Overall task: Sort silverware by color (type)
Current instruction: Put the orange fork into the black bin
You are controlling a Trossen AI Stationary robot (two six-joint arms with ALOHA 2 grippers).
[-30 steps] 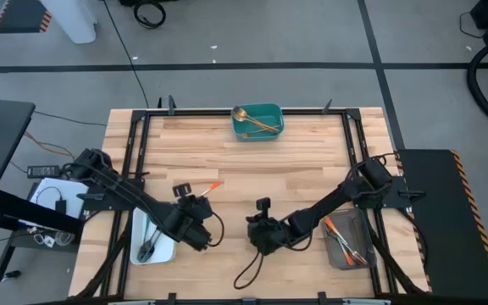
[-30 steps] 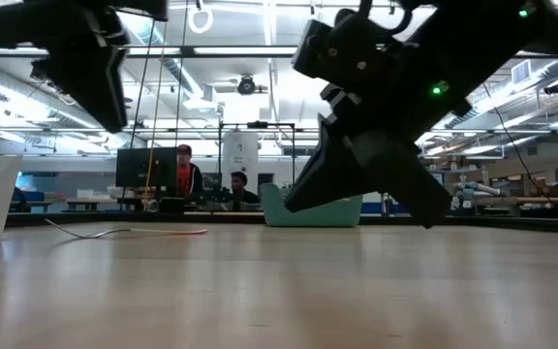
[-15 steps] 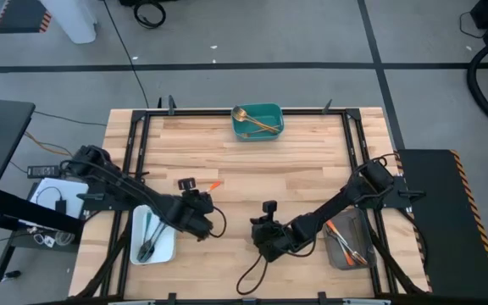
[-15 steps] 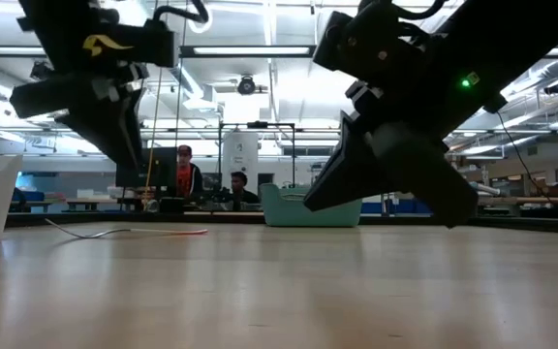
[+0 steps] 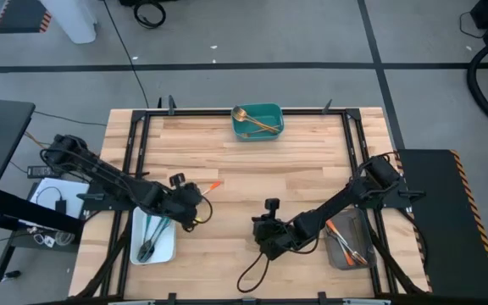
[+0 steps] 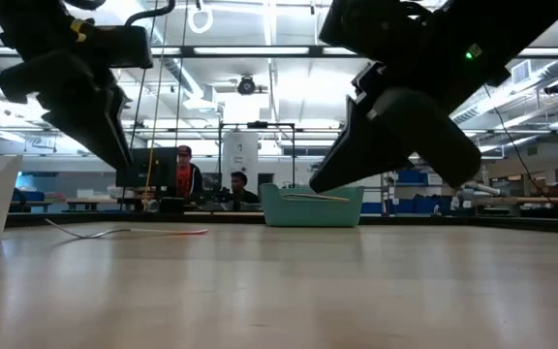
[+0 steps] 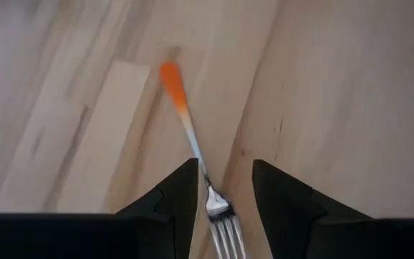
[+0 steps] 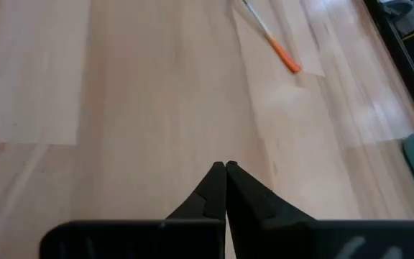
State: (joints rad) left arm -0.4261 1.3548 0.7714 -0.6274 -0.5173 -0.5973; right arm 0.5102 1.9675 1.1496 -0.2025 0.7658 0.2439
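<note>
1. Fork with an orange handle (image 7: 182,108) lies flat on the bare wood of the table (image 5: 252,161), left of centre; in the high view only its orange tip (image 5: 214,184) shows clearly.
2. The left gripper (image 7: 218,191) hangs over this fork with its fingers (image 7: 175,194) parted, one on each side of the neck just above the tines. Whether they touch the metal cannot be told.
3. The right gripper (image 8: 226,173) hovers low over bare wood near the table's front centre (image 5: 265,233), its fingertips pressed together on nothing. The same fork shows well ahead of it (image 8: 268,36).
4. Gold pieces (image 5: 252,121) lie in the teal tray (image 5: 274,113) at the table's far edge.
5. Teal-handled pieces (image 5: 149,237) sit in the white tray (image 5: 163,250) at the front left.
6. Orange-handled pieces (image 5: 341,237) rest in the grey tray (image 5: 335,258) at the front right.
</note>
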